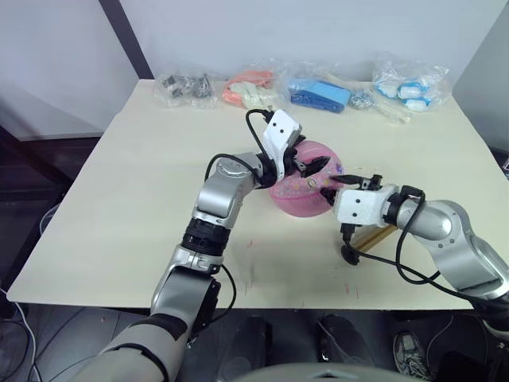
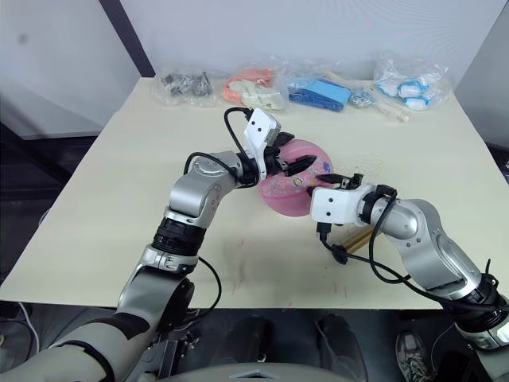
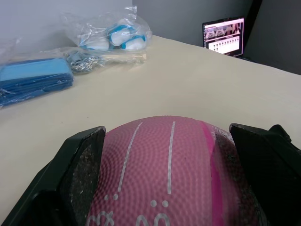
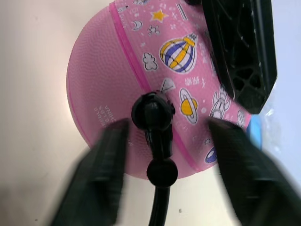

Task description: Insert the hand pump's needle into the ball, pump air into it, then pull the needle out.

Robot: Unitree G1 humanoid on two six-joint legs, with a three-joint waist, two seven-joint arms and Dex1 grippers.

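Left eye view puts the left gripper [image 1: 306, 167] on the left flank of the ball [image 1: 296, 199], its two black fingers [image 3: 77, 169] spread wide so that they straddle the curve of the pink rubber and steady it; the ball sits a little right of the table's [image 1: 143, 183] centre, well in from every edge. Just to its right the right gripper [image 1: 350, 181] reaches in from the near-right side, fingers parted with nothing clamped between them. From the right wrist view the needle's black fitting [image 4: 151, 112] stands against the ball's surface between those fingers, the black hose [image 4: 160, 197] trailing straight back toward the wrist, so the fitting's long axis points into the ball and away from the right arm. Whether the pin itself is seated cannot be seen. The hand pump [image 1: 372, 236] lies on the table under the right forearm, near the front edge, its bronze barrel angled toward the far-right. The right arm is much the nearer to pump and fitting. Open table lies left and in front; bagged items [image 1: 318, 91] line the far edge, well apart from the work.
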